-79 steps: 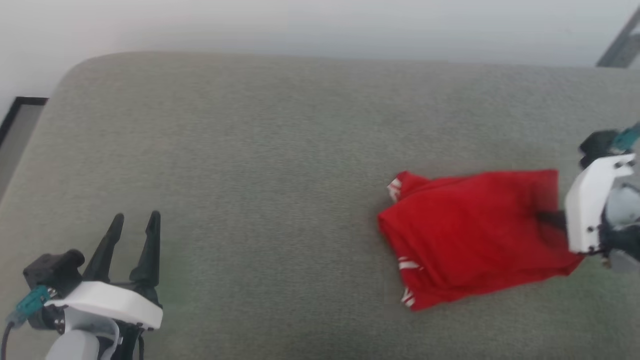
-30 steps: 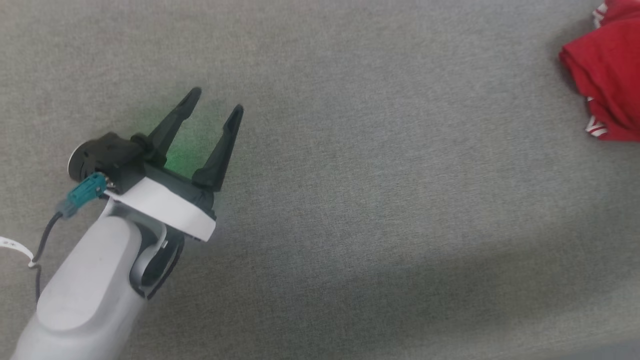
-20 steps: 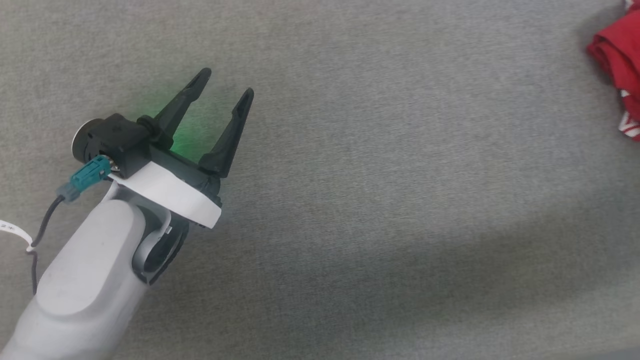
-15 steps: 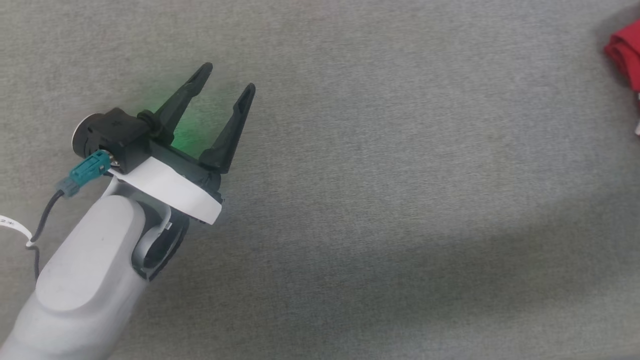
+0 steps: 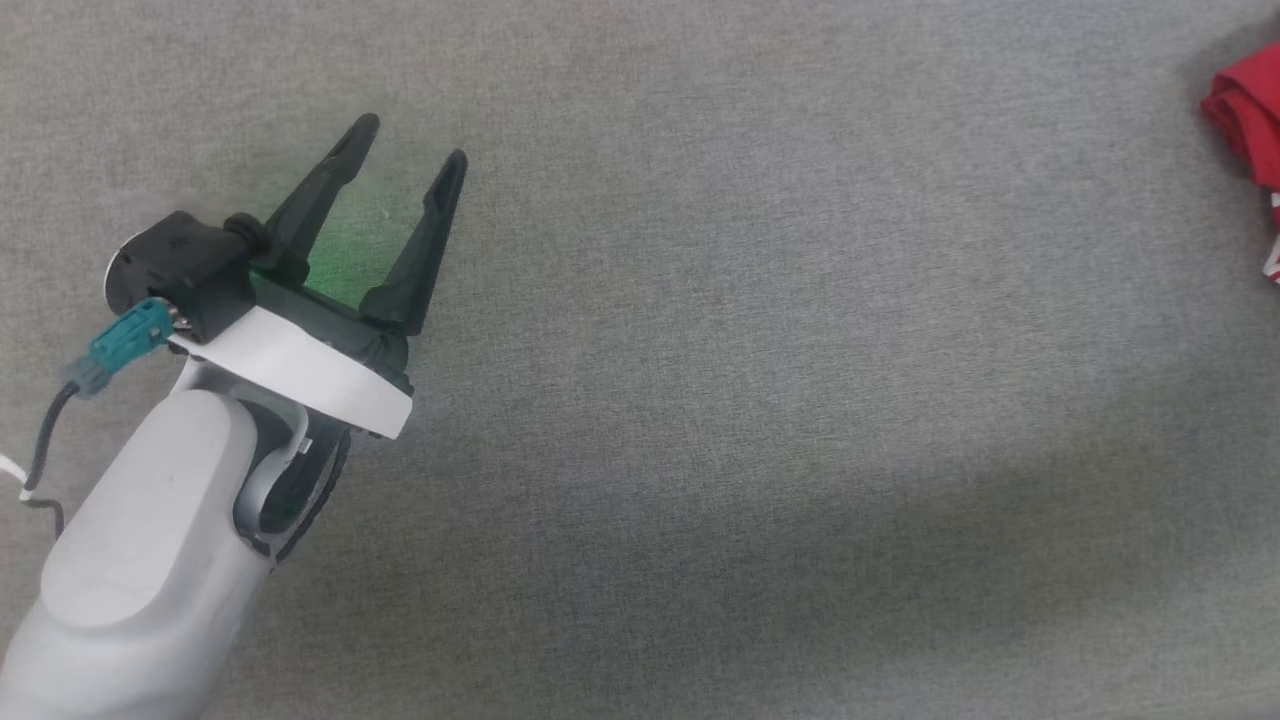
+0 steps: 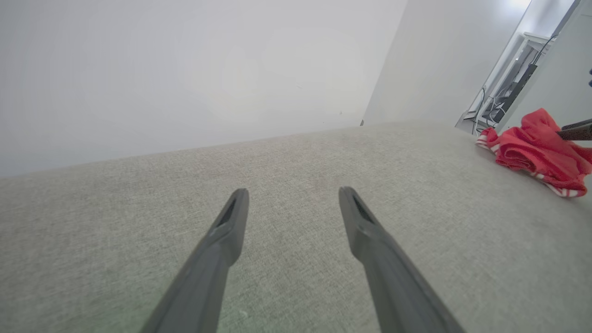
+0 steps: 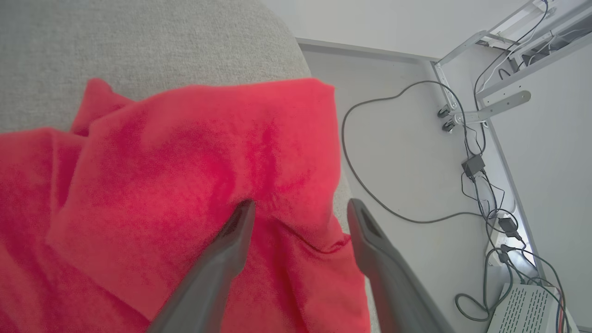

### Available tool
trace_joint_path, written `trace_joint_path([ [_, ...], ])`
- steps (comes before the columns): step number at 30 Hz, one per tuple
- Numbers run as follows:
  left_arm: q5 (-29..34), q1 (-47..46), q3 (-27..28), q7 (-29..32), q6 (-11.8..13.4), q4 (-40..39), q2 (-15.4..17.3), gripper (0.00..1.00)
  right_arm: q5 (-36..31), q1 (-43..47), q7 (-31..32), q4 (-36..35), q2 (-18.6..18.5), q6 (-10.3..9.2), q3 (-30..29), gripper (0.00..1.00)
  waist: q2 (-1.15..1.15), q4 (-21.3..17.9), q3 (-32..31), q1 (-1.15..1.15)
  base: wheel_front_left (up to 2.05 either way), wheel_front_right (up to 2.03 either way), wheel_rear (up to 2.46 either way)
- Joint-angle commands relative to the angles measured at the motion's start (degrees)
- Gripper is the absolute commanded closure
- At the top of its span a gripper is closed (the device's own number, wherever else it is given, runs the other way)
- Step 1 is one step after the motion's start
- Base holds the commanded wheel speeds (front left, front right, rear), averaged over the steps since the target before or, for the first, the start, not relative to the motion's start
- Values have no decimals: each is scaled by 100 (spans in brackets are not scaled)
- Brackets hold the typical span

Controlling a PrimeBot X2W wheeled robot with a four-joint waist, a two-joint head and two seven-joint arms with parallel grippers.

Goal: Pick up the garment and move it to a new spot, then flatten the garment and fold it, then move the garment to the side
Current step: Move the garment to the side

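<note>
Your garment (image 5: 1255, 130) lies bunched at the far right of the head view, cut by the frame, with a strip of white trim at its lower end. From the left wrist view you see the garment (image 6: 532, 150) as a crumpled red heap with red-and-white striped edging, resting on the grey fabric-covered table (image 6: 296, 157) near its far right end. In the right wrist view the garment (image 7: 162, 185) lies in soft folds close to the table's rounded corner (image 7: 259, 41).

Your right tool (image 7: 299, 208) is over that cloth with its fingers spread wide; a raised fold sits between them, and one finger (image 7: 231, 240) lies across the red fabric. Nothing is pinched. In the left wrist view a dark fingertip (image 6: 576, 132) reaches in from the right edge against the heap.

Your left tool (image 5: 412, 138) hangs over bare table well apart from the garment, spread and empty, with a green glow on the fabric between its fingers. You see the same wide gap in its own wrist view (image 6: 292, 192).

Beyond the table's corner you have a pale floor (image 7: 407, 175) with looping cables (image 7: 351, 171) and a white metal frame (image 7: 481, 106).
</note>
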Motion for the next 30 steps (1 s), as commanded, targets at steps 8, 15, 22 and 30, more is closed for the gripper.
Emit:
trace_joint_path([
  [8,-218,314,287,-24,-11,-85,-13,0,44,-65,-279,57,155,-2,-122,0,0,-93,-325,0,0,0,0],
  [15,-221,581,603,-24,-10,-160,-102,0,379,73,-611,-32,358,-2,88,0,0,-66,-642,0,0,0,0],
  [22,-103,1038,1110,-24,-11,-141,-278,0,1082,414,-1129,-300,538,-2,612,0,0,73,-1131,0,0,0,0],
  [30,-154,1532,1429,-24,-10,-27,-357,0,1847,1092,-1808,-801,557,-2,1082,0,0,282,-1634,0,0,0,0],
])
